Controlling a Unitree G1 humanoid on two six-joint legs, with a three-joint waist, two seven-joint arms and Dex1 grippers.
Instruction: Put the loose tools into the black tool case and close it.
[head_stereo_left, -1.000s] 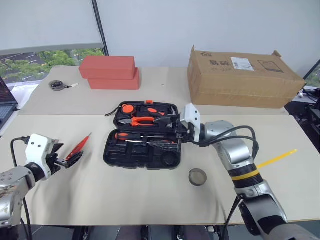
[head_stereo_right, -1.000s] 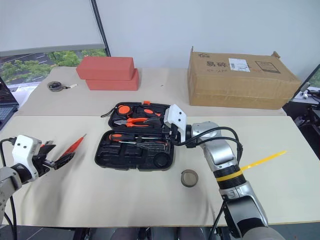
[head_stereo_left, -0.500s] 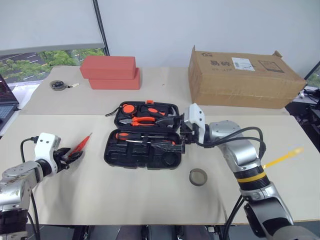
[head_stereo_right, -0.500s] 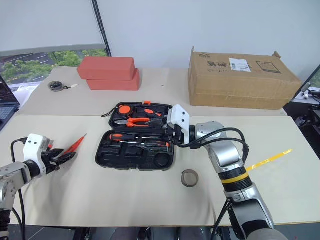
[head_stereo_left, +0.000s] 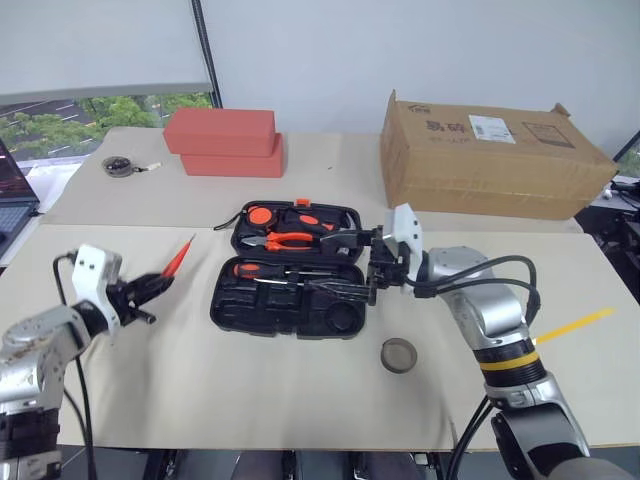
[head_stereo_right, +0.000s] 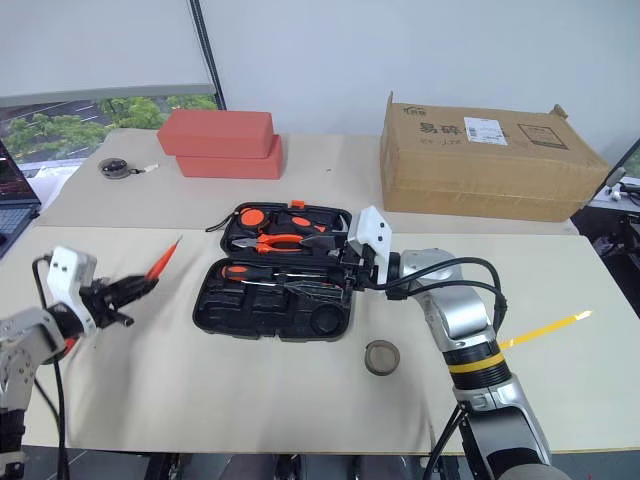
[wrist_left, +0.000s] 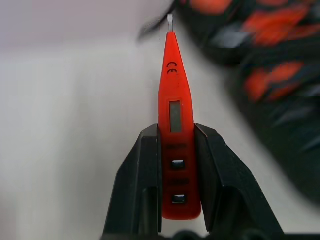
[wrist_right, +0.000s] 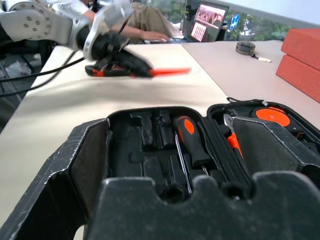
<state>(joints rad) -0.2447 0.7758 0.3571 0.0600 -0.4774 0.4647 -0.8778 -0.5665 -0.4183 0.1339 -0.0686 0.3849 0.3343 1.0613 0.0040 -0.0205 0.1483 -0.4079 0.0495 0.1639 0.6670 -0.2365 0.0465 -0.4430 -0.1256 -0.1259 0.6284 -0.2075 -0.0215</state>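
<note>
The beige tabletop (head_stereo_left: 250, 390) carries everything. At its far right stands a cardboard box (head_stereo_left: 490, 155) with a white label and printing too small to read; at far left two stacked red boxes (head_stereo_left: 225, 143), with a small round tape measure (head_stereo_left: 117, 165) beside them.

The black tool case (head_stereo_left: 290, 270) lies open mid-tabletop, orange-handled pliers (head_stereo_left: 285, 240) in the rear half and a black-and-orange screwdriver (head_stereo_left: 270, 271) seated in the front half. A small grey tape roll (head_stereo_left: 397, 353) sits on the tabletop just off the case's near right corner.

The right pincer (head_stereo_left: 378, 265) hovers at the case's right edge, pointing across it, its fingers spread wide and holding nothing.

The left pincer (wrist_left: 176, 165) is clamped on the butt of the slim orange tester screwdriver (wrist_left: 172, 115), held above the tabletop, left of the case and apart from it, tip aimed toward the case. The tester bears a "CE" mark, a small window and two buttons.
</note>
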